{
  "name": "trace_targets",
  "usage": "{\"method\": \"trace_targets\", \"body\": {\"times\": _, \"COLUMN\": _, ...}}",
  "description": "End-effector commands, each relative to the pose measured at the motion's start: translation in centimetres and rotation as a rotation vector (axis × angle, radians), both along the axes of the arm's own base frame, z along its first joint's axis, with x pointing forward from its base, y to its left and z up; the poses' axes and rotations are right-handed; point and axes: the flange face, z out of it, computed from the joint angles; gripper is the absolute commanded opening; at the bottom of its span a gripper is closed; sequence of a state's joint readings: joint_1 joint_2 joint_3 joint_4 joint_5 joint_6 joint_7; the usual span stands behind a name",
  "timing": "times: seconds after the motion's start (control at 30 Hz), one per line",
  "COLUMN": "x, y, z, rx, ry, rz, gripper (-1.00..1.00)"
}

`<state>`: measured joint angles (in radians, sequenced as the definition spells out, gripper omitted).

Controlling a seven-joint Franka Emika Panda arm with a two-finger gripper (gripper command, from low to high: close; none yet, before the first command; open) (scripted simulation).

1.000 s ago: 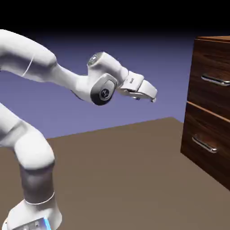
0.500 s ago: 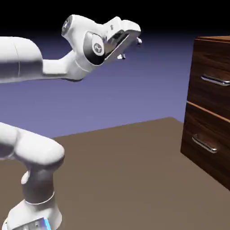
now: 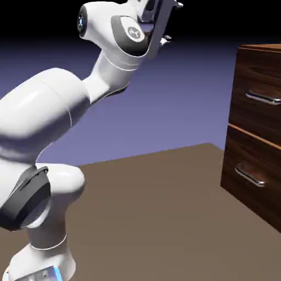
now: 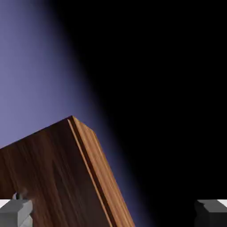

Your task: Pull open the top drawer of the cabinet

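Observation:
The cabinet (image 3: 257, 137) stands at the exterior view's right, dark brown wood grain with stacked drawer fronts. The top drawer (image 3: 262, 77) sits flush, its silver bar handle (image 3: 263, 99) horizontal. My gripper (image 3: 171, 22) is high at the top of the picture, well left of the cabinet and above its top, touching nothing. In the hand view the cabinet (image 4: 44, 177) shows tilted from an upper corner, with a lighter edge (image 4: 103, 177). My gripper (image 4: 113, 215) is open, its grey fingertips (image 4: 15, 213) far apart at the bottom edge and nothing between them.
Below the top drawer is a second drawer front with its own silver handle (image 3: 250, 176). The brown table (image 3: 159, 214) stretches from the robot's base (image 3: 44, 258) to the cabinet. The white arm's bulky links (image 3: 49, 121) fill the left side.
The arm has swung upward. The hand rose from mid-height left of the cabinet to the top edge of the exterior view. The jaws stayed wide and the drawer has not moved.

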<state>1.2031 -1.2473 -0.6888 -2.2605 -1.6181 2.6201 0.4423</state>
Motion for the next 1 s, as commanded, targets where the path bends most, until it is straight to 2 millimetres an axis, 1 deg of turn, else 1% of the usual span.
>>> {"method": "trace_targets", "body": {"times": 0.0, "x": 0.7, "y": -0.7, "z": -0.1, "rx": -0.009, "ry": -0.015, "rz": -0.007, "gripper": 0.00}}
{"method": "trace_targets", "body": {"times": 0.13, "x": 4.1, "y": -3.1, "z": -1.0, "rx": -0.041, "ry": -0.063, "rz": -0.044, "gripper": 0.00}}
{"method": "trace_targets", "body": {"times": 0.23, "x": 7.2, "y": -4.4, "z": -2.5, "rx": -0.067, "ry": -0.085, "rz": -0.075, "gripper": 0.00}}
{"method": "trace_targets", "body": {"times": 0.37, "x": 12.1, "y": -5.3, "z": -5.3, "rx": -0.106, "ry": -0.095, "rz": -0.120, "gripper": 0.00}}
{"method": "trace_targets", "body": {"times": 0.47, "x": 16.1, "y": -5.1, "z": -8.1, "rx": -0.143, "ry": -0.091, "rz": -0.153, "gripper": 0.00}}
{"method": "trace_targets", "body": {"times": 0.57, "x": 20.1, "y": -4.1, "z": -11.5, "rx": -0.188, "ry": -0.079, "rz": -0.183, "gripper": 0.00}}
{"method": "trace_targets", "body": {"times": 0.67, "x": 24.0, "y": -2.2, "z": -15.4, "rx": -0.243, "ry": -0.061, "rz": -0.209, "gripper": 0.00}}
{"method": "trace_targets", "body": {"times": 0.77, "x": 27.6, "y": 0.6, "z": -19.8, "rx": -0.309, "ry": -0.041, "rz": -0.229, "gripper": 0.00}}
{"method": "trace_targets", "body": {"times": 0.87, "x": 30.7, "y": 4.2, "z": -24.6, "rx": -0.385, "ry": -0.021, "rz": -0.243, "gripper": 0.00}}
{"method": "trace_targets", "body": {"times": 0.9, "x": 31.1, "y": 4.8, "z": -25.4, "rx": -0.398, "ry": -0.018, "rz": -0.245, "gripper": 0.00}}
{"method": "trace_targets", "body": {"times": 0.93, "x": 31.1, "y": 4.8, "z": -25.4, "rx": -0.398, "ry": -0.018, "rz": -0.245, "gripper": 0.00}}
{"method": "trace_targets", "body": {"times": 0.97, "x": 32.0, "y": 4.8, "z": -25.4, "rx": -0.398, "ry": -0.018, "rz": -0.245, "gripper": 0.00}}
